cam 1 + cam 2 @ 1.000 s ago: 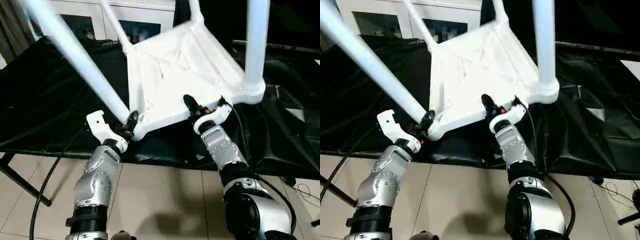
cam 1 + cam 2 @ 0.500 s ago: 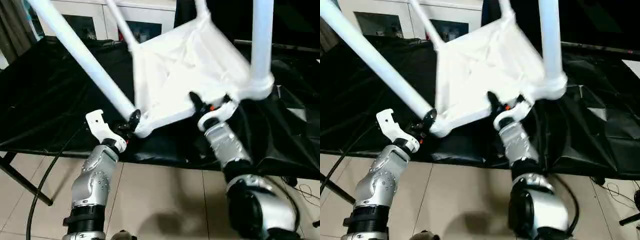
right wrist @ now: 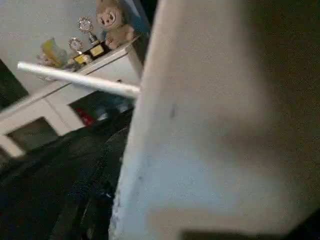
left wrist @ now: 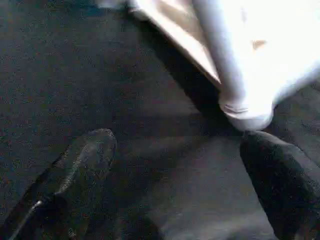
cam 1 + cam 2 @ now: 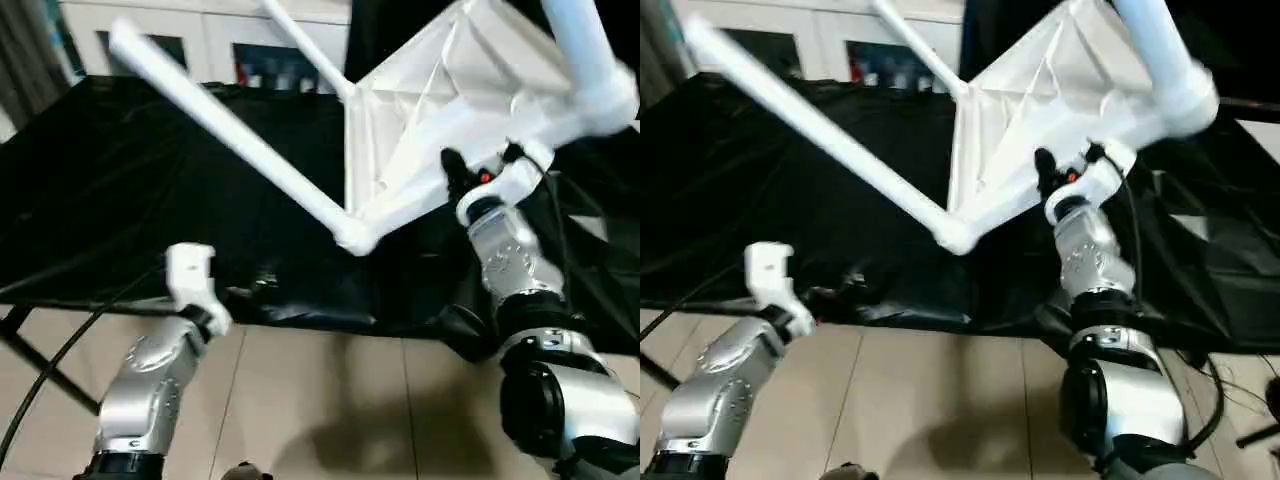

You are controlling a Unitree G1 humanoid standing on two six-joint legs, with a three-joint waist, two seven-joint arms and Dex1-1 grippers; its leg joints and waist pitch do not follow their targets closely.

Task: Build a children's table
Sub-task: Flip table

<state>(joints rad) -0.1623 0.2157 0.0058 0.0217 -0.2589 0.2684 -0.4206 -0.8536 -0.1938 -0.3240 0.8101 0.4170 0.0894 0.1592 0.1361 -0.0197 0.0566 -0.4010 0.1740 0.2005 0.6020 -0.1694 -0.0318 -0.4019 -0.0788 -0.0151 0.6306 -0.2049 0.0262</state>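
Since the earlier frame your children's table has swung up and toward your right, tilting further, and your left gripper has let go of the corner it was at and pulled back toward the near edge of the black-draped work table

You now have the children's table lifted over that black cloth, upside down and steeply tilted, ribbed underside facing you. Its low corner hangs above the cloth without support from the left side. One long leg runs from that corner up and toward your left; another leg rises from the corner on your right; a third thin one shows further back.

Behind the work table stands the white glass-door cabinet; your right wrist view catches small trophies and a soft toy on top of it.

Your right gripper is clamped on the near edge of the tabletop, one black finger lying against the underside, and it carries the table alone.

Your left gripper's two black fingers stand wide apart with nothing between them, the low corner just ahead of them and untouched
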